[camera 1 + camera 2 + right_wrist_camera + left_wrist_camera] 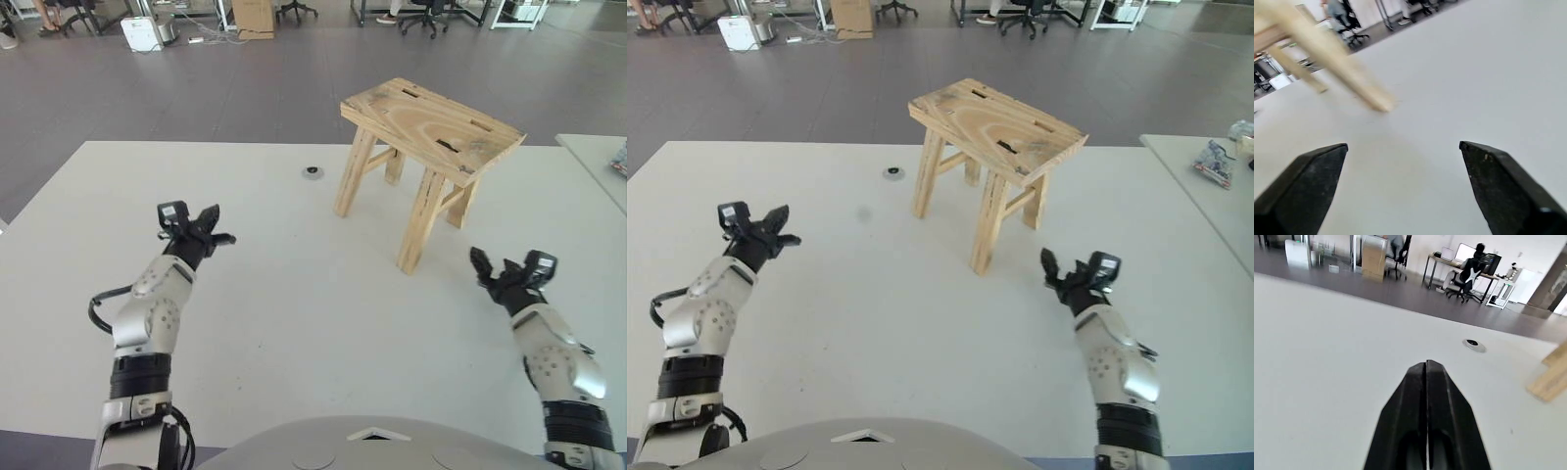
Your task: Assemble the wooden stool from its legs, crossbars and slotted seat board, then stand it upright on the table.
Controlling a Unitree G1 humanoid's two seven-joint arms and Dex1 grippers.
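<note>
on the far side of the white table (294, 323), toward 1 o'clock from the robot, the pale wooden stool with the slotted seat board (431, 127) stands upright on its four legs, with crossbars visible between the legs at either end. by the look of it the assembly is done and the stool is already where the task wants it.

the left gripper (1425, 366) hovers over bare tabletop at about 8 o'clock of the stool, well apart from it, its black fingers pressed together on nothing. the right gripper (1403, 145) sits near the stool's closest leg (416, 230), at roughly 5 o'clock of it, its fingers spread wide and holding nothing. a small round metal grommet (313, 172) lies in the table at 9 o'clock of the stool.

the main risk, as i judge it, is the right claw: a careless swing toward 11 o'clock could clip that near leg and slide or tip the stool. if the joints are only slotted, a knock might also loosen a leg or crossbar.
</note>
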